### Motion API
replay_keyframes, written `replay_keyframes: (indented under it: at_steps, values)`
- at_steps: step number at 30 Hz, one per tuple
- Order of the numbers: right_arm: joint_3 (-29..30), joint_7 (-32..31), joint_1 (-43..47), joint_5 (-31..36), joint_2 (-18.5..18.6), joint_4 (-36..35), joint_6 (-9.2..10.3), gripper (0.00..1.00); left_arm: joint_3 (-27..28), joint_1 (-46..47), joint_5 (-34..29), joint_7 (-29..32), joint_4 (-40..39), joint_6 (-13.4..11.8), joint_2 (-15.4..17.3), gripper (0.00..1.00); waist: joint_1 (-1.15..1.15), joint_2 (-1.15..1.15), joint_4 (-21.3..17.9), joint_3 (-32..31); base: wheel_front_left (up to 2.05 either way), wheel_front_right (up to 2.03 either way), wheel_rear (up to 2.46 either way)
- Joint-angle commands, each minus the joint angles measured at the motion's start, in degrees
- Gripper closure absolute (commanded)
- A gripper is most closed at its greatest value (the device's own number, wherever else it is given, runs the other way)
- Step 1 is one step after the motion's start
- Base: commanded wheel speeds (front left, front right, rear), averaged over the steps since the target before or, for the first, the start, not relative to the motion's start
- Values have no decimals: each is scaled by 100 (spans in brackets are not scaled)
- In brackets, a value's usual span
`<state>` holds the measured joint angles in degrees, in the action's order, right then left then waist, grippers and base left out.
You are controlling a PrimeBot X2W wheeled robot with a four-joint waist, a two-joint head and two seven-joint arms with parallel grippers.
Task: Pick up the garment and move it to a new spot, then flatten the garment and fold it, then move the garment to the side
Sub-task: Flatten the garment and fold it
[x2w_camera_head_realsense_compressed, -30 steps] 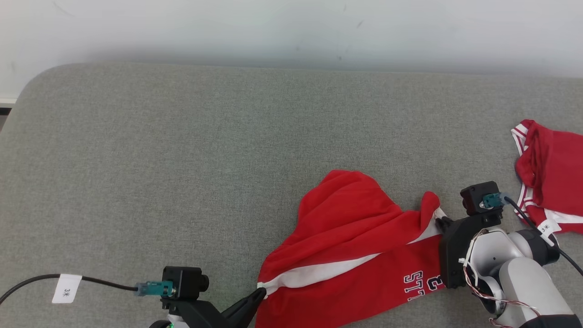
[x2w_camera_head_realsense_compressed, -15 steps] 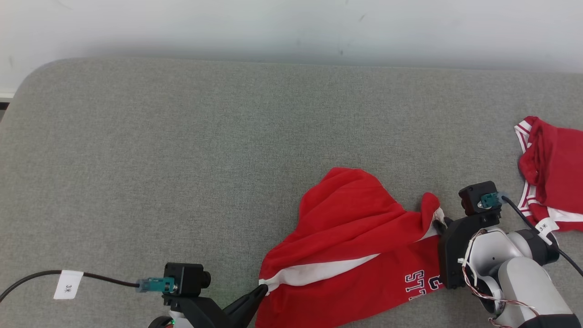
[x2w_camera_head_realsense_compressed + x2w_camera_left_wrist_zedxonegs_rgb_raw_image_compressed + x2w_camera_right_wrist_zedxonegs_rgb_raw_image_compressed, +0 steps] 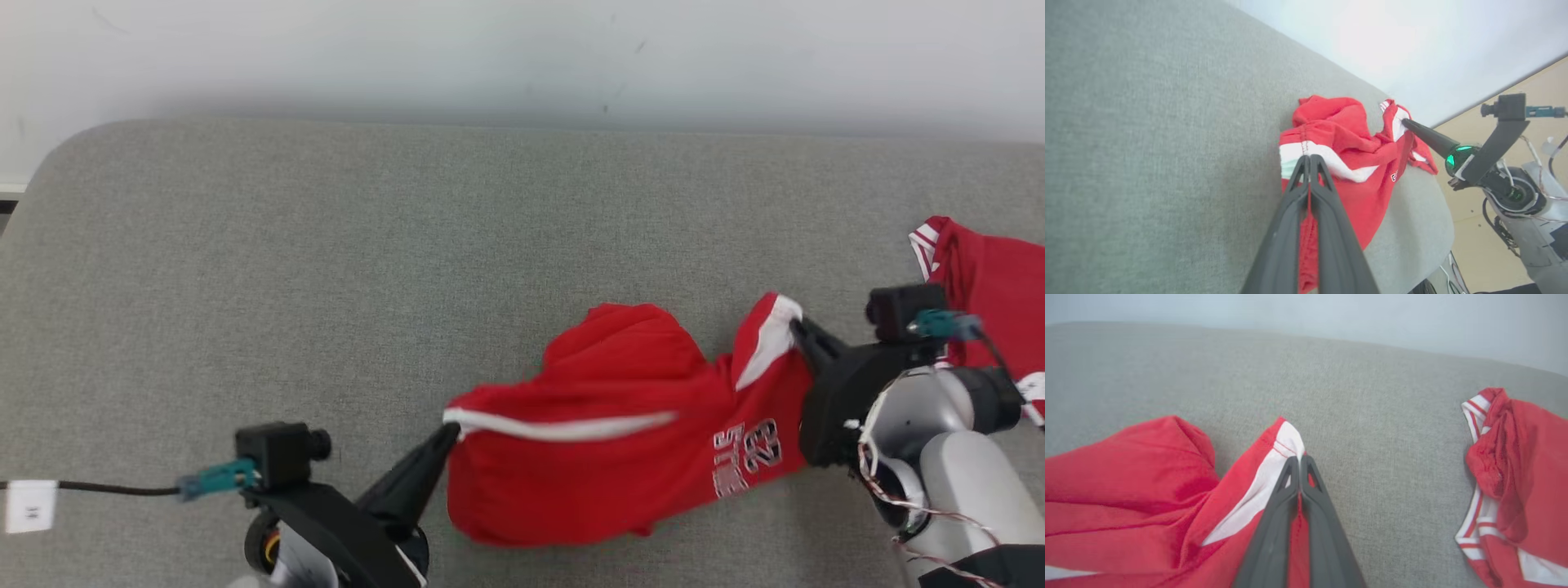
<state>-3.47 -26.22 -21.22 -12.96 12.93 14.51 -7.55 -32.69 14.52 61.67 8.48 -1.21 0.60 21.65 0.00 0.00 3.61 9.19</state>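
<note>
The garment point(image 3: 604, 433) is a red sports piece with white bands and white lettering, hanging stretched between both grippers a little above the grey surface. My left gripper point(image 3: 447, 431) is shut on its left white-banded corner, seen up close in the left wrist view point(image 3: 1308, 157). My right gripper point(image 3: 793, 322) is shut on the right white-banded corner, the cloth pinched between its tips in the right wrist view point(image 3: 1299, 458). The garment point(image 3: 1355, 155) bunches in folds between the two holds, and its lower edge droops toward the surface.
A grey padded surface point(image 3: 326, 269) spreads wide to the left and back, ending at a pale wall. A second red garment with white stripes point(image 3: 992, 286) lies crumpled at the right edge, close to my right wrist, also in the right wrist view point(image 3: 1515, 477).
Both grippers have risen and moved toward the back together, lifting the garment off the surface. The head camera has shifted a little.
</note>
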Motion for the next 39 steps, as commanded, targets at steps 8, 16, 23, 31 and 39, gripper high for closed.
replay_keyframes:
  at_steps: [8,16,23,31,39]
  values:
    - [710,593,-230,-1140,-65,-1140,15,100,798,357,787,-207,-890,184,6,100,0,0,-184,-148,0,0,0]
    - [1003,521,-741,-1820,-176,-2121,14,100,1226,1093,1441,356,-1721,3,197,100,0,0,-441,16,0,0,0]
    - [503,237,-1848,-2015,-193,-2144,8,100,1569,2502,1684,991,-1838,-599,369,100,0,0,-830,965,0,0,0]
    - [-64,1122,-4217,-1264,-289,-640,8,100,2115,5148,1129,560,-507,-973,153,100,0,0,-1174,2406,0,0,0]
    - [-2,2928,-5916,-129,-225,645,8,100,2409,6841,533,-851,796,-1,-181,100,0,0,-1192,2622,0,0,0]
